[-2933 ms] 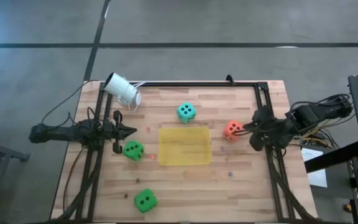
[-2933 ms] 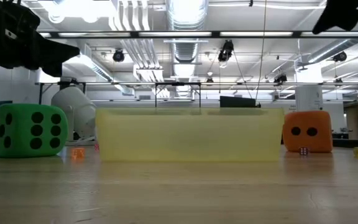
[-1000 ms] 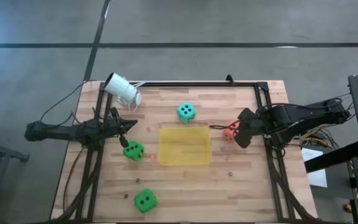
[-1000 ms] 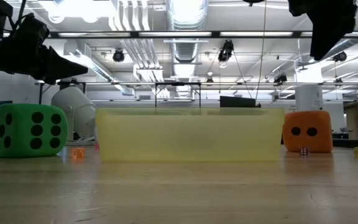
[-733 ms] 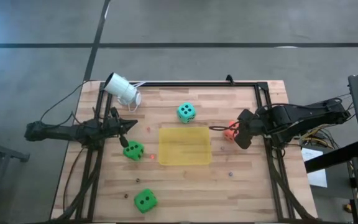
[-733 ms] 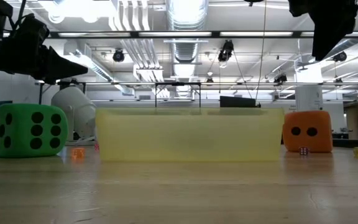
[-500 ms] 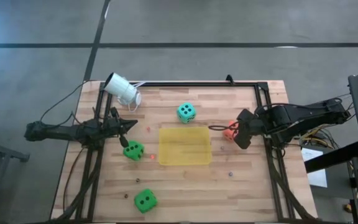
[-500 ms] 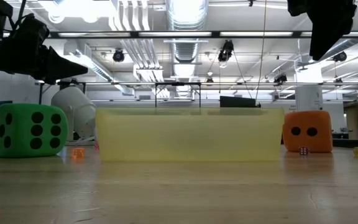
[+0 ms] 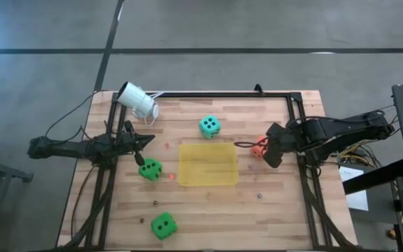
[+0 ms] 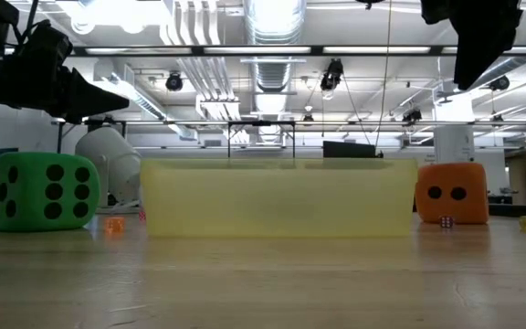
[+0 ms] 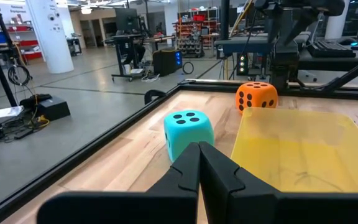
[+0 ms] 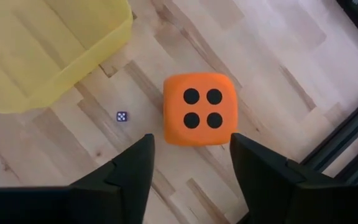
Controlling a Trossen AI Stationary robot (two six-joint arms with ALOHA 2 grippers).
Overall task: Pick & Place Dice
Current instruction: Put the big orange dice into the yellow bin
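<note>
The orange-red die (image 12: 195,109) rests on the wooden table to the right of the yellow tray (image 9: 208,164), its four-pip face up. My right gripper (image 12: 191,171) hangs open above it, pointing steeply down, and touches nothing; it also shows in the high view (image 9: 268,150). The teal die (image 9: 210,126) sits beyond the tray's far edge. One green die (image 9: 150,169) lies left of the tray and another (image 9: 163,225) near the front edge. My left gripper (image 11: 199,152) waits shut and level at the table's left (image 9: 149,143).
A stack of white cups lies at the far left corner. Tiny dice lie scattered on the wood, one (image 12: 122,116) beside the orange die. Black frame rails (image 9: 222,94) run along the table's far edge and its sides.
</note>
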